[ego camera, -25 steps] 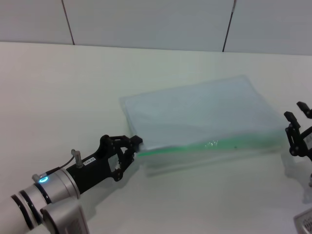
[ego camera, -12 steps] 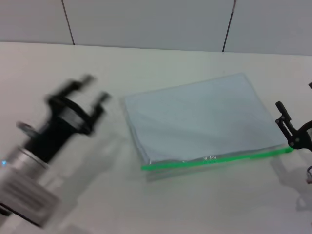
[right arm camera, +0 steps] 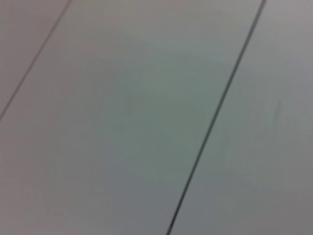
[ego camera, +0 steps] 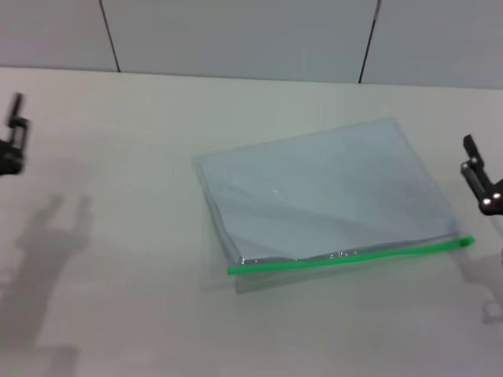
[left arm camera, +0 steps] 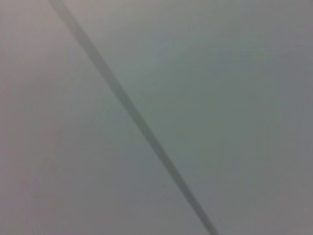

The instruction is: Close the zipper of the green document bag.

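Head view, green document bag (ego camera: 322,196) between both hands, untouched, grips unclear

head view looks forward and down over the table (ego camera: 118,298); both wrist views face only panelled wall (left arm camera: 220,98).

green document bag (ego camera: 322,192): 1, flat on the bench, between the two sets of jaws
zipper (ego camera: 350,256): 1 green strip on the bag's near long edge
bench (ego camera: 141,314): 1
left gripper (ego camera: 12,145): 1, only a sliver seen at the head view's edge, well apart from the bag
right gripper (ego camera: 481,184): 1, partly seen, near the bag's far end
wall seams: 2 in head view, 1 in left wrist view, 2 in right wrist view
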Robot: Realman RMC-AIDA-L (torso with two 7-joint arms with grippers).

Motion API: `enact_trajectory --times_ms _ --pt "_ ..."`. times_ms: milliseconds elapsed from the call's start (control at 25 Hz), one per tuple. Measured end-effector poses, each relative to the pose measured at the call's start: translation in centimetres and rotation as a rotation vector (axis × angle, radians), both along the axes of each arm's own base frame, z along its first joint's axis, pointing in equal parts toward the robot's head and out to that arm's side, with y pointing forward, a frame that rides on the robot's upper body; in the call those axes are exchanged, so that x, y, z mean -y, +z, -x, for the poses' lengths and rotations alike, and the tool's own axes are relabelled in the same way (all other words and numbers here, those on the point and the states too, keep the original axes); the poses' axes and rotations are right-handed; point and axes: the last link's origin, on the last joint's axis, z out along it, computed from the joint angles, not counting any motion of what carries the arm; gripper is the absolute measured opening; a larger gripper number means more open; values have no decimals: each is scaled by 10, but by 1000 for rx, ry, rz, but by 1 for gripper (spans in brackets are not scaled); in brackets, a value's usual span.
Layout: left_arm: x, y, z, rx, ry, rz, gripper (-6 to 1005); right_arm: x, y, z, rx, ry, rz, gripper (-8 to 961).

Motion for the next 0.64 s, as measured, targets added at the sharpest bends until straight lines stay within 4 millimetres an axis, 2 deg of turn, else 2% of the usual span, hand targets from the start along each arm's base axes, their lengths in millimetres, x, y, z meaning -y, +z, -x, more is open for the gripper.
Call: enact_trajectory --times_ms 240,640 --pt "1 22 24 204 82 -62 496 -10 -1 -3 -44 -53 20 691" --pt "-7 31 44 308 201 -94 496 -12 -2 -1 -55 -54 22 691"
